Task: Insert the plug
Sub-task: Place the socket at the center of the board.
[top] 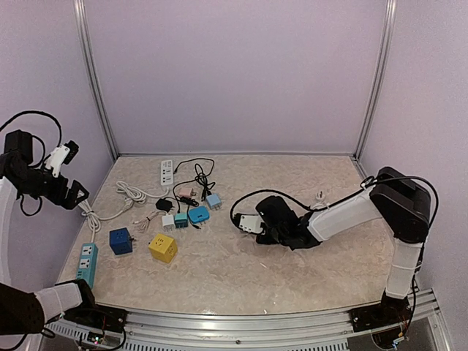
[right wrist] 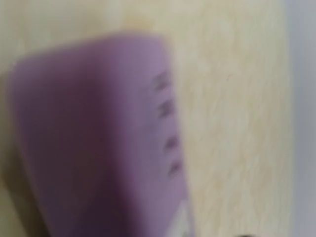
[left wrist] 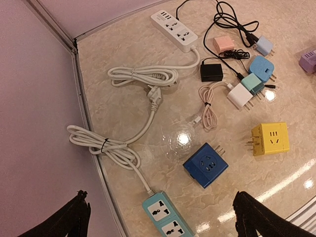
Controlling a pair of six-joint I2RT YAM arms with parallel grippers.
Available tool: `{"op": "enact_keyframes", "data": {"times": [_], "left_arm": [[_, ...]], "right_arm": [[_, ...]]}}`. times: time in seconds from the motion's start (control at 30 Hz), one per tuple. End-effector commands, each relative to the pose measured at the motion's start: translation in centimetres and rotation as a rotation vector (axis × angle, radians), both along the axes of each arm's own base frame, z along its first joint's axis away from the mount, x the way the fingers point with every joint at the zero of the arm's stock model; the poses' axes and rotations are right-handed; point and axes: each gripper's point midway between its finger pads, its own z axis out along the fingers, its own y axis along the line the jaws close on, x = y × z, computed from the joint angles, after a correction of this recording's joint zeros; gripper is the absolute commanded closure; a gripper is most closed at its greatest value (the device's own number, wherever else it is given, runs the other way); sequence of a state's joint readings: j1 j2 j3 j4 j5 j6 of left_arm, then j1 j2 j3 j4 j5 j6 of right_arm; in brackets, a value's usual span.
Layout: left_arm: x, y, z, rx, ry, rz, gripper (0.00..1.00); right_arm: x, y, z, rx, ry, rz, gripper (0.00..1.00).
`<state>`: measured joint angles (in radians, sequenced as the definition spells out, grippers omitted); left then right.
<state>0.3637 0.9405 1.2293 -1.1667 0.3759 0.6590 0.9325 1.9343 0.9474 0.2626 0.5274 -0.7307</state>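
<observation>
Marks on purple block (right wrist: 94, 138) too blurred for me to read, left gripper (left wrist: 161, 194) jaws wide, right gripper (top: 254, 224) jaws open, moving or not can't tell

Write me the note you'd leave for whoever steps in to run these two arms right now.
The left end effector is open and empty, held high at the left side of the table.
The right end effector is low at mid-table, close over a purple block; open, but gripping or not cannot be told.
Things: white power strip back left, teal power strip near left, blue cube, yellow cube and small chargers between.
Done: no plug visibly inserted.
Left: take the plug and seat it in a socket.
</observation>
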Motion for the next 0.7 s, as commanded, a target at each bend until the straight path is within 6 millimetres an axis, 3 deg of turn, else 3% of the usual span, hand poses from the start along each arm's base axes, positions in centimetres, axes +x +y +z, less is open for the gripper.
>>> {"op": "enact_keyframes", "data": {"times": [0.0,0.1,0.2,0.23,0.27,0.33,0.43,0.67], "left_arm": [[0.2,0.2,-0.1,0.005,0.004,0.007,0.01],[0.2,0.2,-0.1,0.011,0.006,0.004,0.01],[0.4,0.1,0.0,0.012,0.005,0.000,0.01],[0.4,0.0,0.1,0.011,0.003,-0.001,0.01],[0.5,-0.1,0.1,0.008,0.006,-0.006,0.01],[0.6,-0.5,0.1,0.006,0.011,-0.023,0.01],[0.5,-1.5,-0.5,0.019,0.040,-0.074,0.01],[0.0,-3.6,-3.6,0.113,0.163,-0.211,0.01]], "right_arm": [[-4.4,1.4,0.4,0.036,0.153,0.116,0.01],[-7.0,2.3,3.3,0.087,0.277,0.211,0.00],[-11.4,3.4,6.5,0.137,0.536,0.365,0.00],[-11.9,4.1,8.5,0.177,0.603,0.397,0.00],[-12.6,3.5,9.1,0.176,0.697,0.393,0.00],[-11.6,3.2,10.6,0.215,0.779,0.357,0.01],[-9.0,2.6,11.1,0.233,0.806,0.277,0.03],[0.1,1.4,11.1,0.476,0.858,-0.083,0.06]]}}
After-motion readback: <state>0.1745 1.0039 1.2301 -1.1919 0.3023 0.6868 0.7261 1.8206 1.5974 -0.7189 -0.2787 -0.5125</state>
